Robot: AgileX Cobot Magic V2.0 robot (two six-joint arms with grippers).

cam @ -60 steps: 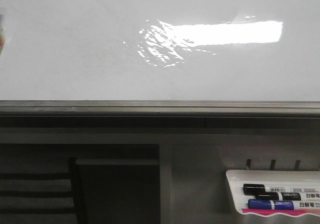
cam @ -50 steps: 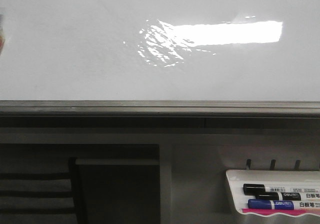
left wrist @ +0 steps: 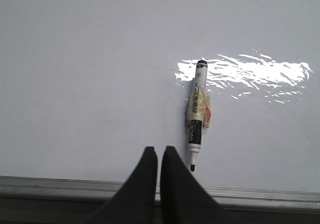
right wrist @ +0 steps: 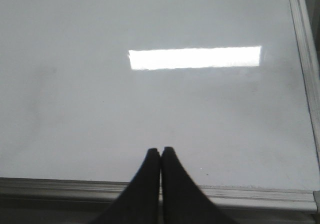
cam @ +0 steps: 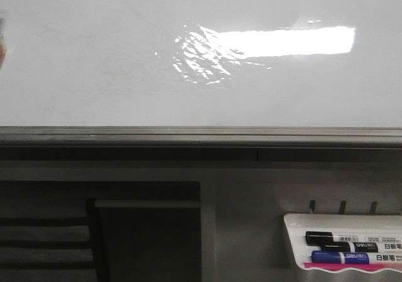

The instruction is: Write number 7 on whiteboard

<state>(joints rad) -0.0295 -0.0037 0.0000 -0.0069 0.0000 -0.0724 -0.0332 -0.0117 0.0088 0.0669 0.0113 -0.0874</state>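
Whiteboard (cam: 94,62) fills our front view, bare of writing; a marker (left wrist: 196,112) lies on it beyond our left gripper (left wrist: 159,153). Both jaws are clenched, right gripper (right wrist: 160,153) included, grasping nothing.

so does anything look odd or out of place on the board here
Yes: an uncapped marker lies loose on the whiteboard, wrapped mid-barrel in yellowish tape, while three others sit in the tray below. Both grippers' fingers are closed and empty, and no 7 is visible yet.
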